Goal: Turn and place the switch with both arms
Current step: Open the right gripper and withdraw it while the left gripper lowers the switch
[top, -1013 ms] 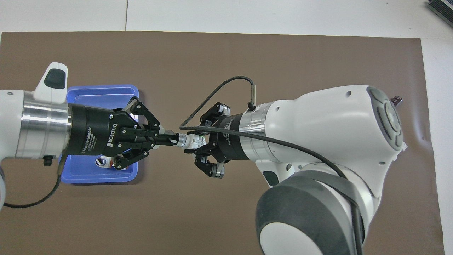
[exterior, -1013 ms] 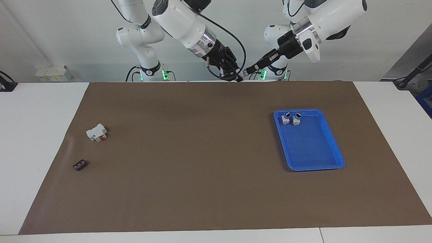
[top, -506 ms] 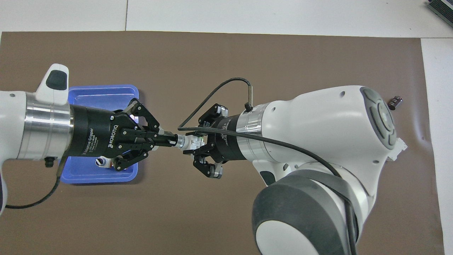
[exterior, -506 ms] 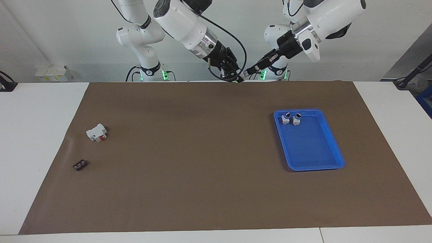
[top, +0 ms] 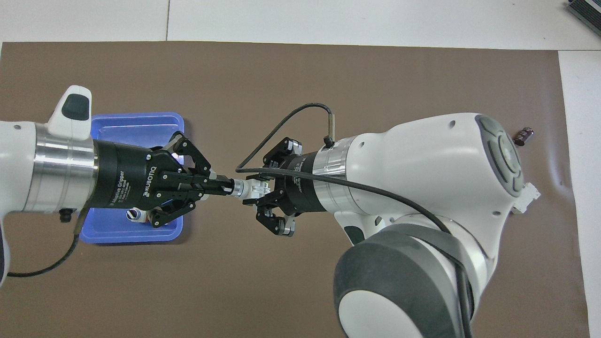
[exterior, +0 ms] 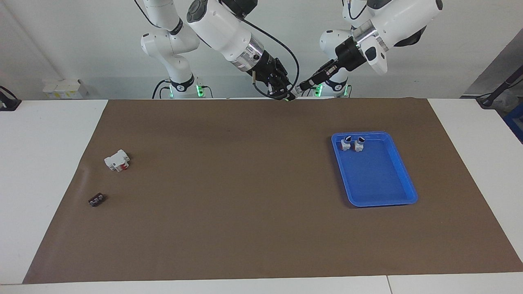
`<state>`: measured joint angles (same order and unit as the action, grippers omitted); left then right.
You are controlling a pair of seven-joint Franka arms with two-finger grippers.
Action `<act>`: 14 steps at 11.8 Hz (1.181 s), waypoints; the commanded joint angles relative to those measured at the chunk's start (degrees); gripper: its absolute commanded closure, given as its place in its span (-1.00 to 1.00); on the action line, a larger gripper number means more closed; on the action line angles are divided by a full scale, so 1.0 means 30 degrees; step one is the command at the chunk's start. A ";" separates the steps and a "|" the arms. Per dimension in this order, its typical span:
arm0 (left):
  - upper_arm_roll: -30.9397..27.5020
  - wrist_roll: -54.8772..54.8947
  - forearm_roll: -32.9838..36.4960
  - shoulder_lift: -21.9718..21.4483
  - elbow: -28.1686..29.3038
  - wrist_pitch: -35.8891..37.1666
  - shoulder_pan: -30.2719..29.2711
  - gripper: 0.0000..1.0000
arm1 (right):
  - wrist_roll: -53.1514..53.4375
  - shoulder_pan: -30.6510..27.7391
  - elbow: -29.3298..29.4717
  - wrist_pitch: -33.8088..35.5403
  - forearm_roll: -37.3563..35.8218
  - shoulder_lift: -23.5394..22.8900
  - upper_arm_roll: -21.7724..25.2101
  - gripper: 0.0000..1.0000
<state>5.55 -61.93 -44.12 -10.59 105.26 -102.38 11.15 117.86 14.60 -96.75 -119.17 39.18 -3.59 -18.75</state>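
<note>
Two grippers meet in the air over the brown mat (exterior: 261, 183), at the robots' edge of the table (exterior: 49, 163). We see the right gripper (top: 259, 191) opening around the white body of the switch (top: 253, 188), whose green base shows between its fingers. The left gripper (top: 227, 186) comes from the other end, its fingertips pinched tight on the switch's silver-and-black knob. The left arm holds the switch, clear of the mat. A blue tray (exterior: 392, 196) lies toward the left arm's end of the table, with two small switches (exterior: 352, 143) standing in its corner nearest the robots. Toward the right arm's end we see a white block with a red part (exterior: 117, 160) and, farther from the robots, a small dark part (exterior: 96, 199).
</note>
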 commanded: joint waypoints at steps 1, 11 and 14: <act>-0.0152 -0.0333 0.0879 -0.0455 0.0362 0.0230 0.0061 1.00 | -0.0666 -0.0384 0.0081 0.0641 0.0037 0.0201 -0.0049 -0.99; -0.0357 0.9997 0.7725 -0.1802 0.3962 -0.0354 -0.1517 1.00 | -0.9273 -0.2550 0.0317 0.3713 -0.2272 0.1692 0.0420 -1.00; -0.0328 1.2986 0.8701 -0.1510 0.6007 -0.2835 -0.3069 1.00 | -1.2998 -0.3342 0.0287 0.4563 -0.4850 0.2193 0.0420 -1.00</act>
<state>4.10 -28.15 -19.36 -13.40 117.49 -105.73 4.32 84.20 5.96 -95.46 -107.25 27.92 1.90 -17.21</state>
